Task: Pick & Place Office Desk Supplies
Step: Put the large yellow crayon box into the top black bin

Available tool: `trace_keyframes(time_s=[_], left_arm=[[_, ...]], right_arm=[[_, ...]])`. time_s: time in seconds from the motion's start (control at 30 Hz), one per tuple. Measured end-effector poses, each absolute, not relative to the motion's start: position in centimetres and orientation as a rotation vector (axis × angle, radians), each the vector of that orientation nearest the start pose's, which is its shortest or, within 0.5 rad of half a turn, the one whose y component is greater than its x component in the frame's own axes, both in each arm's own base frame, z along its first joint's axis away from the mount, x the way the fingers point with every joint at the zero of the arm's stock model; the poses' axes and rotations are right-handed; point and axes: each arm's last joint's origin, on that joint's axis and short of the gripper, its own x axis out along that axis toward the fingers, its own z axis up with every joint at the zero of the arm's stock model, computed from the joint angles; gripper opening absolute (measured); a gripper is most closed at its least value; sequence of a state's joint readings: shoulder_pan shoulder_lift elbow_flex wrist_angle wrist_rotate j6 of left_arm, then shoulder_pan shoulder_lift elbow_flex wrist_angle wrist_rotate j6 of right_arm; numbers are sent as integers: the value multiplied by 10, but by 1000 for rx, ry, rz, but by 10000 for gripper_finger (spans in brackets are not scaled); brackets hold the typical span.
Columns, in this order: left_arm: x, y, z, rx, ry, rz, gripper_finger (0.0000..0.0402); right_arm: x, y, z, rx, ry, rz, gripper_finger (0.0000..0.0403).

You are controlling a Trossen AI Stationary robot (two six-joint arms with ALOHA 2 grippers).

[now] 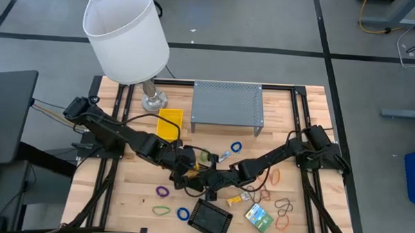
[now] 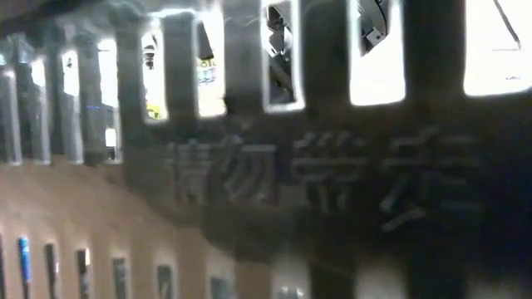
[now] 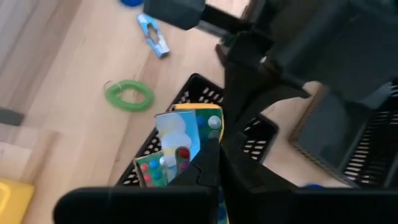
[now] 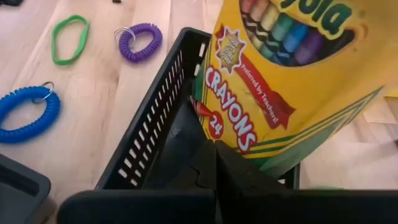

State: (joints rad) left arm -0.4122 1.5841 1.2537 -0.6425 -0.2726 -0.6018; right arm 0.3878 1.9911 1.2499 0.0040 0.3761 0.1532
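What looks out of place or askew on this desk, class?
The crayon box sits tilted in the small black mesh tray, leaning over its rim rather than lying flat. Loose coil bands lie scattered on the wooden table.

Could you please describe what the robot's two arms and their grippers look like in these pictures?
Both are dark, nearly black jointed arms built of blocky segments, with thin cables running along them. The left arm and right arm look alike. The left gripper and the right gripper each have two flat, matte black fingers. No markings are legible.
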Motion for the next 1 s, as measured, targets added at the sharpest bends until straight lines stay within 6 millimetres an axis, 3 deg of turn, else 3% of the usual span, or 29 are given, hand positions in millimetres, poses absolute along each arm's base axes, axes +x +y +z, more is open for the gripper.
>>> trace_keyframes(time_s=[0.4,0.63,1.0], left_arm=[[309,-127,270,-223,853,96,73],[312,-129,272,-168,817,62,85],[310,-162,289,52,570,18,85]], right_arm=[[392,144,158,-110,704,-46,0],[391,142,156,-106,735,-37,0],[389,141,154,-97,768,-43,0]])
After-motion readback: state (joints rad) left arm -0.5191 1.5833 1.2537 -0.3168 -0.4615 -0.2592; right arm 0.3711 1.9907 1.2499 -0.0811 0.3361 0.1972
